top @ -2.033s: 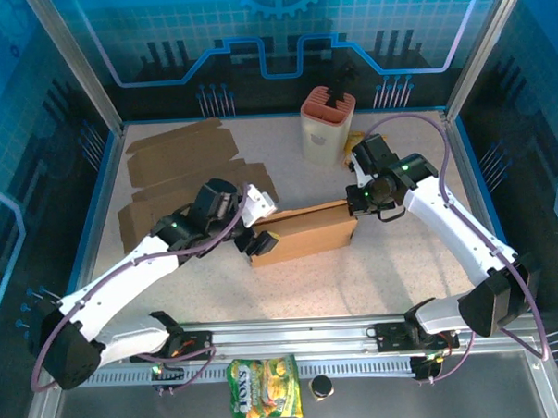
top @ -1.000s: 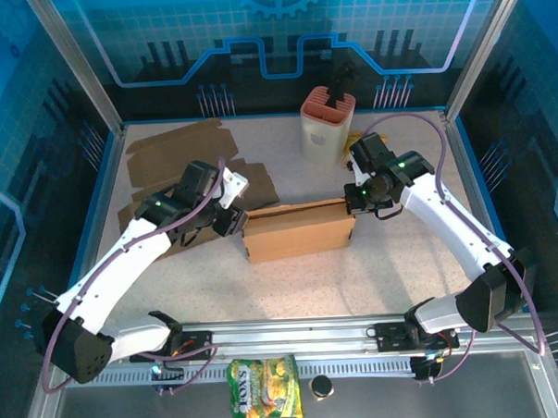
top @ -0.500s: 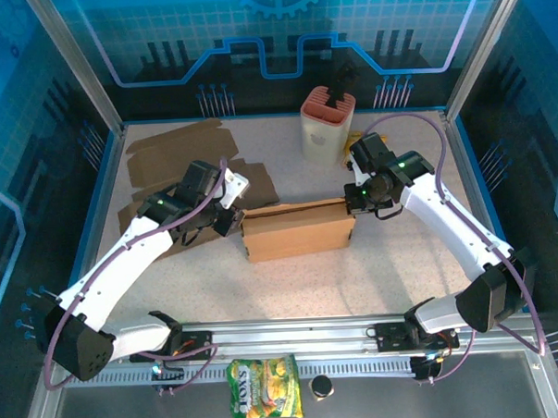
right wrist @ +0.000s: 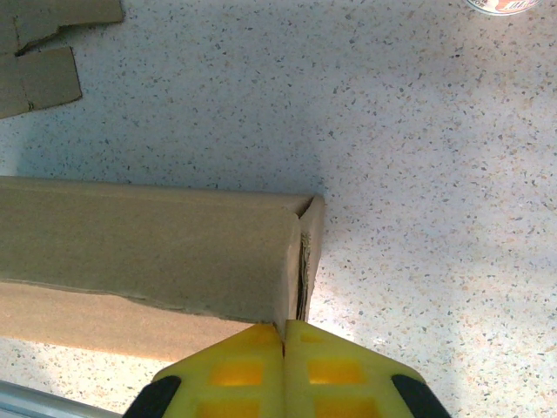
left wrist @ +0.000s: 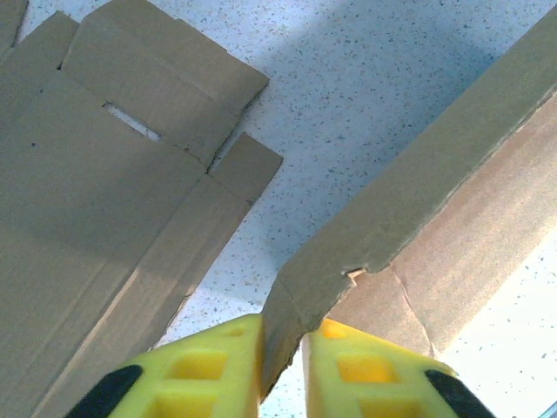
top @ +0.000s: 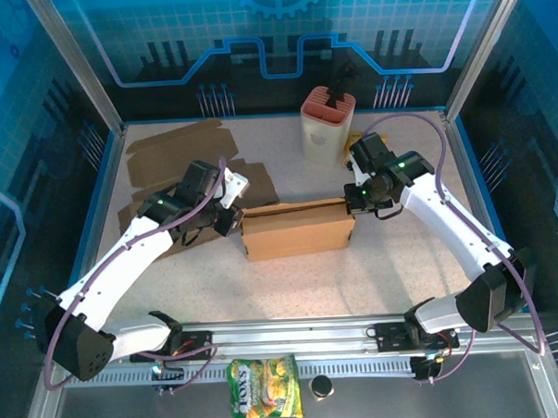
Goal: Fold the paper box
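Note:
The paper box (top: 297, 231) is a long brown cardboard box lying mid-table. My left gripper (top: 233, 215) is at its left end. In the left wrist view the yellow fingers (left wrist: 209, 366) are part open around a bent end flap of the paper box (left wrist: 418, 209), with cardboard between the pads. My right gripper (top: 355, 202) is at the box's right end. In the right wrist view its yellow fingertips (right wrist: 248, 361) are pressed together, touching the top right corner of the paper box (right wrist: 148, 244). A thin edge of cardboard shows between them.
Flat cardboard sheets (top: 180, 162) lie at the back left, close under the left arm, seen as flat cardboard (left wrist: 96, 174) in the left wrist view. A pink holder (top: 327, 124) stands behind the right gripper. A snack packet (top: 265, 400) lies in front of the rail.
The left arm pulled back from over the box to its left end. Its jaws then narrowed around the end flap. The right arm has stayed put.

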Available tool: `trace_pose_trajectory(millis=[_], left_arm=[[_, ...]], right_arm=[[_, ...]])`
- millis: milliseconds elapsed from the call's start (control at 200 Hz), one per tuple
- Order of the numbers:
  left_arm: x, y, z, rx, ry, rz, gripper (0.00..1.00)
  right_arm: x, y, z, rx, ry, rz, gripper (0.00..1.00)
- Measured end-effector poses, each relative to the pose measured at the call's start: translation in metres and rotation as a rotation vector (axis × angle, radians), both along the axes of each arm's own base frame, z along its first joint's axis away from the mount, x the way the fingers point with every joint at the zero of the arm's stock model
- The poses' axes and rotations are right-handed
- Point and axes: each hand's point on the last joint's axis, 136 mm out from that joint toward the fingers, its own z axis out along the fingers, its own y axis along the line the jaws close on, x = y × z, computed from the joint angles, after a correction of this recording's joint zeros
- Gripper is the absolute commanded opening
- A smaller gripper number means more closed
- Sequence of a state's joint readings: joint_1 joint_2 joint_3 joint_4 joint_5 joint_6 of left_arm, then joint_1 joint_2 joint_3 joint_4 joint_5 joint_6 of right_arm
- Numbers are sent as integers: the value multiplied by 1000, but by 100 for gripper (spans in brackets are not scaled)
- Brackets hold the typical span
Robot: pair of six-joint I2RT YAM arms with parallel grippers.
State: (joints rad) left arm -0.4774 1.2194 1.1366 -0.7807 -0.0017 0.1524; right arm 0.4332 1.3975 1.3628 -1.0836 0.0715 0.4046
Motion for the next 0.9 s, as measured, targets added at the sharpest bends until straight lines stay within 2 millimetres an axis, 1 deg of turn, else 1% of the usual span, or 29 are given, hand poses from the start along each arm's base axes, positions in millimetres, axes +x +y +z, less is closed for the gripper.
trace_pose_trajectory(millis=[275,330,430,545,700,830,900], left_arm=[[-1,-1,0,-15,10,8,22],[-1,-1,-1,-13,13,8,23],[-4,0,-7,-7,25,6,29],[-8,1,-16,-1,49,3,29],[-9,1,-19,2,55,4,18],[-9,1,-19,-1,58,2,15],[-9,0,-19,-5,61,3,12]], right_arm=[[0,0,0,1,1,-4,0],[0,0,0,1,1,-4,0],[0,0,0,2,1,-6,0],[0,0,0,2,1,-6,0],[0,0,0,2,1,-6,0],[0,0,0,3,1,-6,0],[0,0,0,3,1,-6,0]])
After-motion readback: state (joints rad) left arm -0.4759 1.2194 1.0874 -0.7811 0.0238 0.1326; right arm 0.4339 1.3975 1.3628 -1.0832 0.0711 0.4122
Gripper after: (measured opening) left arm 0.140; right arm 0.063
